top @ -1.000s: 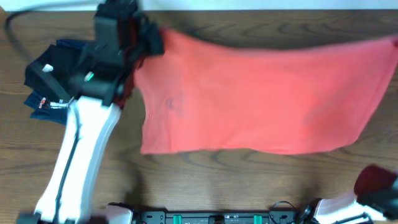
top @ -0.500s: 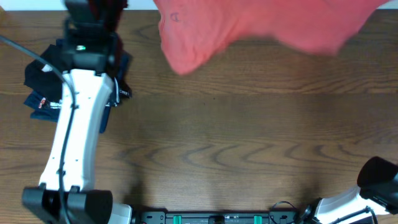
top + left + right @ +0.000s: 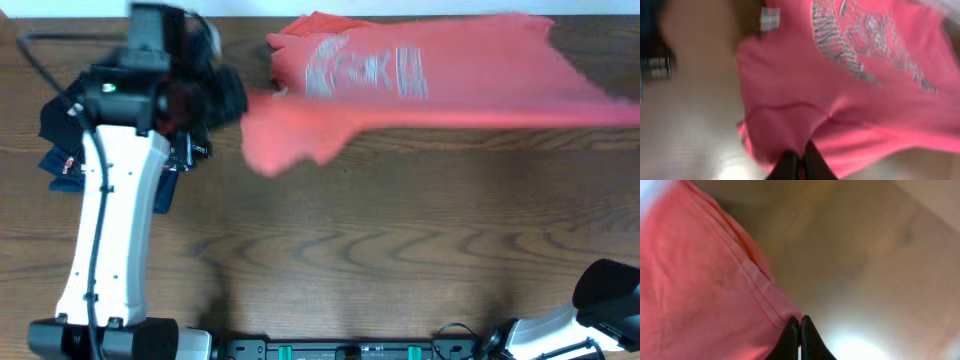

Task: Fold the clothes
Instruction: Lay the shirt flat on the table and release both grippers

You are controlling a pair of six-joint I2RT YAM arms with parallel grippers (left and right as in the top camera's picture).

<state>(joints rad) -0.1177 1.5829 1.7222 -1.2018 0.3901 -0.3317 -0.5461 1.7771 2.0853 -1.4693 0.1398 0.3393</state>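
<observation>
Overhead view, shirt: the coral T-shirt (image 3: 430,85) is stretched along the far side of the table (image 3: 350,240), from just beside the left arm's wrist to the right edge of the picture, and it looks blurred.
Print: the grey-white graphic (image 3: 365,72) faces the camera, towards the shirt's left end.
Neck label: the small white neck label (image 3: 771,19) shows in the left wrist view, at the upper left of the cloth beside the print.
Loose cloth: a rounded flap (image 3: 285,150) hangs towards the near side at the shirt's left end.
Contact: I cannot tell whether the shirt touches the wood.
Left grip: the left jaws are clenched on a bunched fold of the shirt, at the bottom of the left wrist view.
Right grip: the right jaws are clenched, tips together, on the stitched hem (image 3: 757,287) in the right wrist view, with bare wood beyond.
Left arm: the white left arm (image 3: 110,240) reaches from the near edge to the far left.
Right arm: only part of the right arm (image 3: 600,300) shows, at the near right corner.
Other cloth: folded dark garments (image 3: 60,130), black and navy, lie at the far left, partly under the left arm and apart from the shirt.
</observation>
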